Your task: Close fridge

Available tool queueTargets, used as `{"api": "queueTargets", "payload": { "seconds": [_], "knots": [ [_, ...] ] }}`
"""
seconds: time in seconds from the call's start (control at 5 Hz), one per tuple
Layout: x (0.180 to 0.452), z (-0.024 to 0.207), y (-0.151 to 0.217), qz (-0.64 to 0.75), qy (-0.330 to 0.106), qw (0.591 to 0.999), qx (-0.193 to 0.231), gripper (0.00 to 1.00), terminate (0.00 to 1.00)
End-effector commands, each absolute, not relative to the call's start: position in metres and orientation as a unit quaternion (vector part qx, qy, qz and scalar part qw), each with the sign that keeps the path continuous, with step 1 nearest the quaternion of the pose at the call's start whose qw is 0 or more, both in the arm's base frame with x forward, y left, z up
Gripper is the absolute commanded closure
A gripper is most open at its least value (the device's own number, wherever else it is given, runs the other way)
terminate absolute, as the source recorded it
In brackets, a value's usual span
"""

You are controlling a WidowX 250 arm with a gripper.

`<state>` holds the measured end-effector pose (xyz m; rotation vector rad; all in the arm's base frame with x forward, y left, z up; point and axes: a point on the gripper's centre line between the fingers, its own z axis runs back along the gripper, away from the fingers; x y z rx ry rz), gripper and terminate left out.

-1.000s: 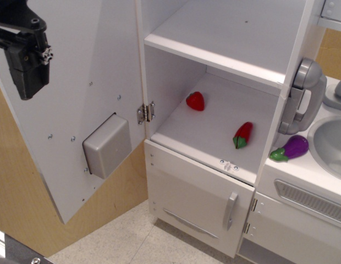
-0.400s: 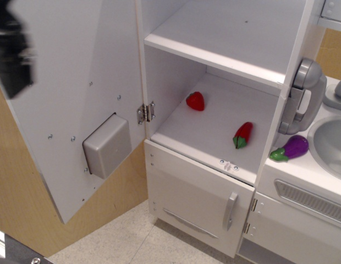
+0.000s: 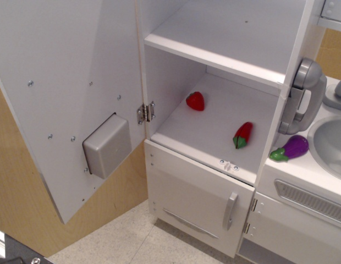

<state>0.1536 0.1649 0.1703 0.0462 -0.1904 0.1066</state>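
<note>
Fridge (image 3: 225,60) stood tall at the middle of the view, its large door (image 3: 66,93) swung wide to the left on a metal hinge (image 3: 145,112). The gripper was out of the frame, so its opening and hold could not be told. A grey box (image 3: 107,145) sat on the door's inner face. On the lower shelf a strawberry (image 3: 196,100) and a red pepper (image 3: 242,135) lay well apart, both back from the front edge. Bare floor (image 3: 126,239) lay below the door.

One cam, high front-right, angled down close at open fridge (image 3: 214,82).
</note>
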Motion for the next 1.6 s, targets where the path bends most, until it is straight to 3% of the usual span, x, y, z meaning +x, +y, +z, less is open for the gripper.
{"api": "queueTargets", "payload": {
  "seconds": [0.0, 0.4, 0.8, 1.2, 1.4],
  "knots": [
    [0.174, 0.177, 0.205, 0.061, -0.089, 0.993, 0.049, 0.00, 0.00],
    [0.193, 0.170, 0.226, 0.071, -0.056, 0.991, 0.098, 0.00, 0.00],
    [0.207, 0.158, 0.204, 0.029, -0.031, 0.992, 0.120, 0.00, 0.00],
    [0.217, 0.143, 0.149, -0.012, -0.032, 0.995, 0.093, 0.00, 0.00],
    [0.235, 0.144, 0.110, -0.011, -0.036, 0.997, 0.060, 0.00, 0.00]
  ]
}}
